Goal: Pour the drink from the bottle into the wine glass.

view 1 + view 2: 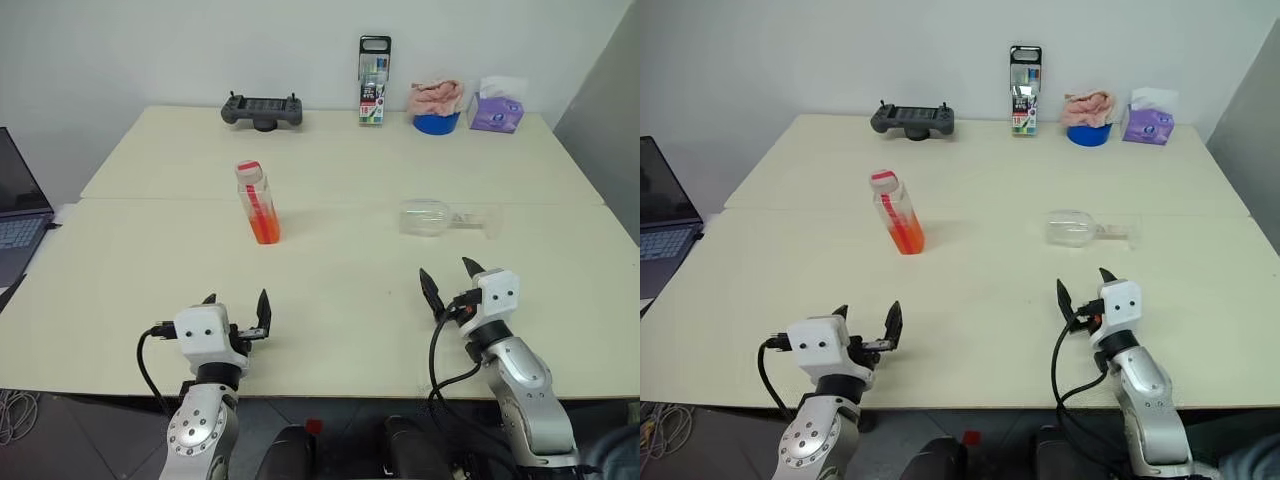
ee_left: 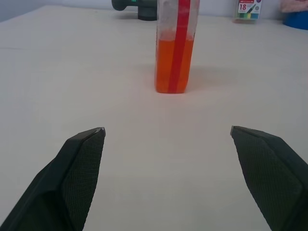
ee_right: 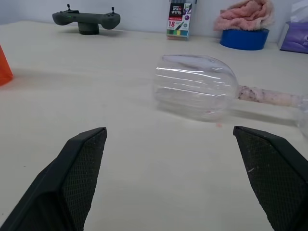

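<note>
- I see the wine glass (image 1: 437, 218) lying on its side straight ahead of my right gripper (image 1: 452, 281), well apart from it; its long axis runs across the table, bowl mouth toward the bottle's side, stem and foot pointing the other way.
- The bottle (image 1: 258, 203) stands upright ahead of my left gripper (image 1: 238, 306), a little toward the right gripper's side, cap up, long axis vertical.
- The drink (image 2: 173, 66) fills roughly the lower half of it.
- The glass is clear and colourless, with a rounded bowl and thin stem; the bottle is clear plastic, squarish, with a red stripe down one face and a red-and-white cap.
- Both grippers hang with fingers spread wide, holding nothing, just over the near edge of the table (image 1: 340, 310).
- The tabletop is smooth and pale; bare surface lies between each gripper and its object, and between bottle and glass.
- Far beyond, along the back edge: a grey game controller (image 1: 262, 110), a marker pack (image 1: 373, 82), a blue bowl (image 1: 436, 123) with pink cloth, and a purple tissue pack (image 1: 497, 112).
</note>
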Available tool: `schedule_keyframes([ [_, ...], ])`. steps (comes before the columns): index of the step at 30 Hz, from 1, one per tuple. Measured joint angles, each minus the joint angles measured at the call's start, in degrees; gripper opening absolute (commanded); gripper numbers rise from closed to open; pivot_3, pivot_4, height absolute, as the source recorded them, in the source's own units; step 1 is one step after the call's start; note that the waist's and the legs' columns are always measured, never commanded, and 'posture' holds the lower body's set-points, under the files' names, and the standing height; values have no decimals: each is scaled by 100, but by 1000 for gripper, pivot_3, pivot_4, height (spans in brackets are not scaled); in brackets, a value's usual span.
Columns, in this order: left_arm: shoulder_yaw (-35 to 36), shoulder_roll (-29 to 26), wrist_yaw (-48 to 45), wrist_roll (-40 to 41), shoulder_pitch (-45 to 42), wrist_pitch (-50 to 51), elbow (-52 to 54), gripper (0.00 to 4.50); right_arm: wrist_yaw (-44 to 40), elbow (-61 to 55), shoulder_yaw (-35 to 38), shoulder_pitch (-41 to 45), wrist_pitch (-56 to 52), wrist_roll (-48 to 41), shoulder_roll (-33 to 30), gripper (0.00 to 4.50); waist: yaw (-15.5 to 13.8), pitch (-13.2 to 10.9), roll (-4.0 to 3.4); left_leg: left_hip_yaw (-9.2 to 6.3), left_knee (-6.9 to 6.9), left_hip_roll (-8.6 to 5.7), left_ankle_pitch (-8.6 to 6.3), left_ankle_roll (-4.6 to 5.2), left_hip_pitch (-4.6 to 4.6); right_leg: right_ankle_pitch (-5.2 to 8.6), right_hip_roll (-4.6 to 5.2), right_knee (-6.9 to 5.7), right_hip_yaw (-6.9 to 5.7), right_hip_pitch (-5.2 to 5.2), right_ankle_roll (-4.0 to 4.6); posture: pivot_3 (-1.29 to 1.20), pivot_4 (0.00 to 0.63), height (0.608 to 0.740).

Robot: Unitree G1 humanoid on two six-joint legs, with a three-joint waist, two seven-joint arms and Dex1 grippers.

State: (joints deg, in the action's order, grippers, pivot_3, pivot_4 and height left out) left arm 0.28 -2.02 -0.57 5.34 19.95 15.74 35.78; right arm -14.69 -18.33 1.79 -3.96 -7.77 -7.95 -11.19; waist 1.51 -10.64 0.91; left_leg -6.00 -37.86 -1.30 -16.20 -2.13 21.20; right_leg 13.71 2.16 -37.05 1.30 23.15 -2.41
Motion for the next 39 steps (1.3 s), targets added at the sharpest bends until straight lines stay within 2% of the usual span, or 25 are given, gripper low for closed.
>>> schedule_keyframes([
  [10,12,60,70,-66,-55,-43,-8,4445,-59,6,20,90,18,7,-58,4500,0,0,0,-2,0,-1,0,0,1,0,-1,0,-2,0,0,0,150,740],
  [14,41,101,204,-162,-287,-99,-95,4445,-613,35,-194,252,83,-45,-354,4500,0,0,0,-3,-2,-3,0,0,-1,-1,-2,-2,-4,-1,0,0,150,740],
  [17,89,122,343,-245,-753,-99,-308,4445,-1187,111,-454,789,16,-286,-513,4500,6,0,1,0,-6,-7,1,0,-8,-11,-12,-4,-7,-5,13,0,150,740],
  [21,234,158,515,-322,-1486,-65,-786,4445,-1784,316,-608,2046,-537,-770,-599,4500,10,-1,1,-9,-7,-1,3,0,-17,-17,-22,-9,-18,-12,19,0,150,740],
  [28,452,160,735,-373,-2617,3,-1521,4445,-2361,1152,-684,3725,-1307,-1362,-537,4500,2,0,1,-18,0,-2,3,-2,0,-35,-21,-5,-24,1,48,0,150,740],
  [32,572,71,725,-356,-3275,41,-2004,4445,-2643,1626,-635,4194,-1472,-1575,-527,4500,-2,0,1,-21,-1,-7,3,-2,10,-36,-16,-2,-28,5,47,0,150,740],
  [39,672,-160,562,-312,-4115,19,-2924,4445,-3043,1847,-645,4254,-1505,-1608,-577,4500,-2,-1,1,-21,-2,-7,4,-3,16,-36,-14,-3,-30,12,45,0,150,740],
])
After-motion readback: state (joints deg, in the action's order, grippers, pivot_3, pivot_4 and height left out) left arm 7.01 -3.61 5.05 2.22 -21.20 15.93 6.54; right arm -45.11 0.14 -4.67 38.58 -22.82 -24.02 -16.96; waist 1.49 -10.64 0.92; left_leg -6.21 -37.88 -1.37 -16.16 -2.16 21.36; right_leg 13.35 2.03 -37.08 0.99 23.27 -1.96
